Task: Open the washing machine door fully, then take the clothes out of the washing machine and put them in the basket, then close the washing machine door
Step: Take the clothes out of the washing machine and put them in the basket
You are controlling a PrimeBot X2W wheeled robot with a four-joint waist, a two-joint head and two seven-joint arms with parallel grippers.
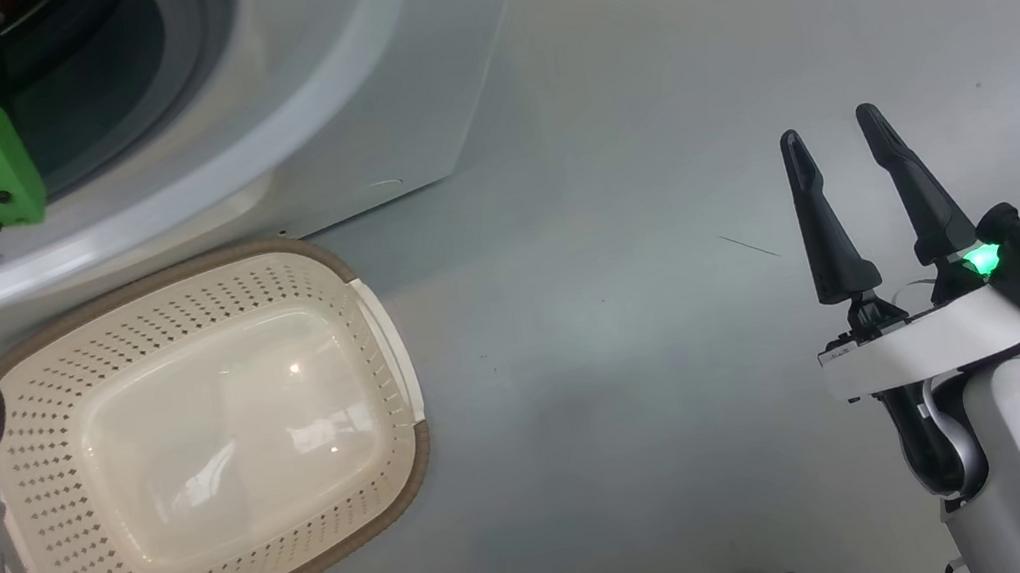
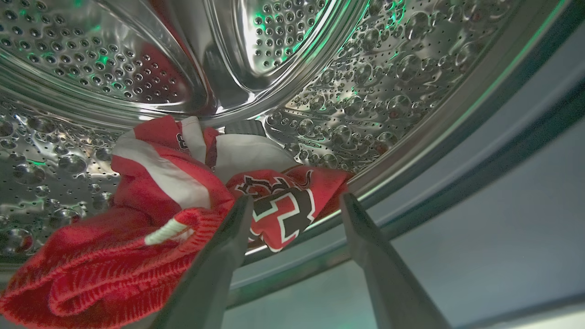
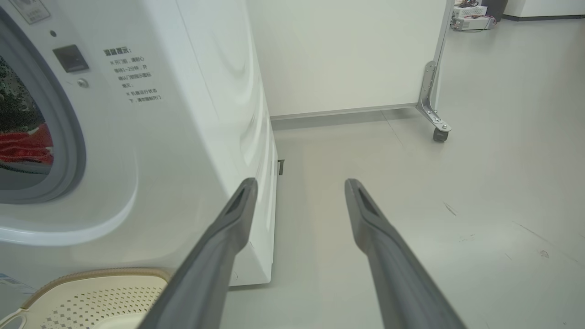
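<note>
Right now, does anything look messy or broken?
Nothing looks broken or spilled. The red clothes lie crumpled in a heap inside the washing machine, and the basket sits upright on the floor beside it.

Open left tool (image 2: pixel 296 203) at red clothes (image 2: pixel 173 201), steel drum (image 2: pixel 393 91)

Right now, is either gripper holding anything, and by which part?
Nothing is held: left gripper open by the clothes in the drum, right gripper open above the floor.

Red clothes (image 2: pixel 151 183) heaped in washing machine (image 3: pixel 183 114), cream basket (image 1: pixel 331 291) at its foot
</note>
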